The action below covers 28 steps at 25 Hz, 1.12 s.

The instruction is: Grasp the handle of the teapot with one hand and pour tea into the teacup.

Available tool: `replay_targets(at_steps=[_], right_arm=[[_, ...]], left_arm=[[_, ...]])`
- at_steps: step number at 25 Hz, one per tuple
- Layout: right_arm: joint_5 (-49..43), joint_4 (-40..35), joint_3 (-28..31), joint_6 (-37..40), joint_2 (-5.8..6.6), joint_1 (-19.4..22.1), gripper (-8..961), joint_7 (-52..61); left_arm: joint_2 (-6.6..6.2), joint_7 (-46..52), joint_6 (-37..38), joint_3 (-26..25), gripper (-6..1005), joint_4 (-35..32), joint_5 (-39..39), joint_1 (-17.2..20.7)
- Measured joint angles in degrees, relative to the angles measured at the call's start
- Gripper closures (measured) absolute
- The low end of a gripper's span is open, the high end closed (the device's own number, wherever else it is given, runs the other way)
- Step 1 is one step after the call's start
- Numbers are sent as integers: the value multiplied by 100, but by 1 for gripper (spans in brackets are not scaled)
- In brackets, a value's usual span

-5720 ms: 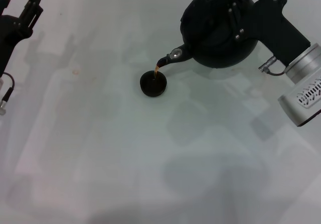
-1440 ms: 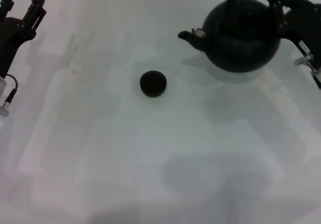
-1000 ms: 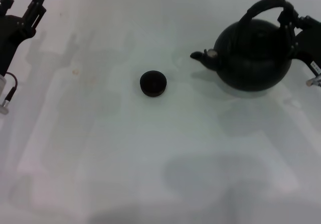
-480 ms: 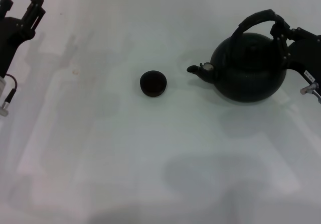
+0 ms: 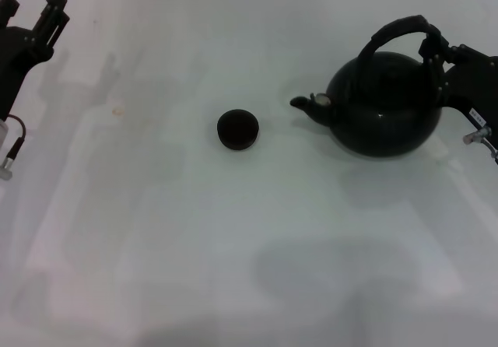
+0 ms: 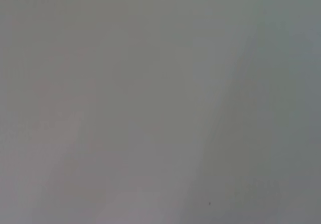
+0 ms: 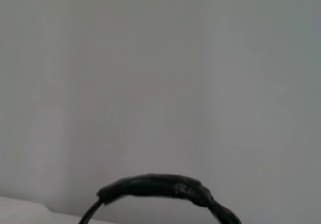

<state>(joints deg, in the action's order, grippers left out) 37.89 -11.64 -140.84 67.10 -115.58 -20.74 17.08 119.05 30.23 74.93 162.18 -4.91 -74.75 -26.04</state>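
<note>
**Teapot upright on desk, right hand at the handle**

Left hand (image 5: 31,20): parked at the far-left edge of the desk (image 5: 194,238), black, blocky fingers spread with a clear gap between them, holding nothing. A thin cable with a grey plug hangs below it.

Desk: smooth, matte white, soft shadows across it. Left wrist view shows only blank pale surface.

Teacup (image 5: 238,129): small, round, black, handleless, low bowl shape. Sits alone near desk centre, well apart from the pot. Inside reads dark; can't tell liquid level.

Teapot (image 5: 385,110): large round matte-black body, upright on the desk at right, short spout pointing left toward the cup, pale metal fitting at the spout's top.

Handle (image 5: 397,32): thick black arch with a wrapped texture, standing up over the lid. Its top also shows in the right wrist view (image 7: 155,188).

Right hand (image 5: 445,55): black, at the handle's right end, fingers pressed around it near the base.
</note>
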Motion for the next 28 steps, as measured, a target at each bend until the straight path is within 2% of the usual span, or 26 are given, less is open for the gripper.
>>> replay_targets(at_steps=[5, 11, 16, 22, 25, 28], right_arm=[[0, -25, 6, -47, 0, -18, 782, 29], [-2, -126, 5, 8, 5, 21, 598, 55], [3, -163, 4, 69, 10, 32, 515, 263], [-28, -91, -1, 676, 25, 311, 415, 721], [-31, 11, -13, 1016, 26, 520, 162, 788], [-13, 132, 20, 1370, 26, 729, 106, 816]], left_arm=[[-3, 0, -3, -3, 165, 19, -56, -3], [-15, 0, -5, -3, 165, 30, -58, -6], [-14, 0, -4, -3, 165, 38, -58, 0], [-9, 0, 0, -3, 165, 44, -58, 3], [-7, 0, 7, -3, 165, 45, -58, 1], [-11, -10, 8, -2, 165, 52, -58, -5]])
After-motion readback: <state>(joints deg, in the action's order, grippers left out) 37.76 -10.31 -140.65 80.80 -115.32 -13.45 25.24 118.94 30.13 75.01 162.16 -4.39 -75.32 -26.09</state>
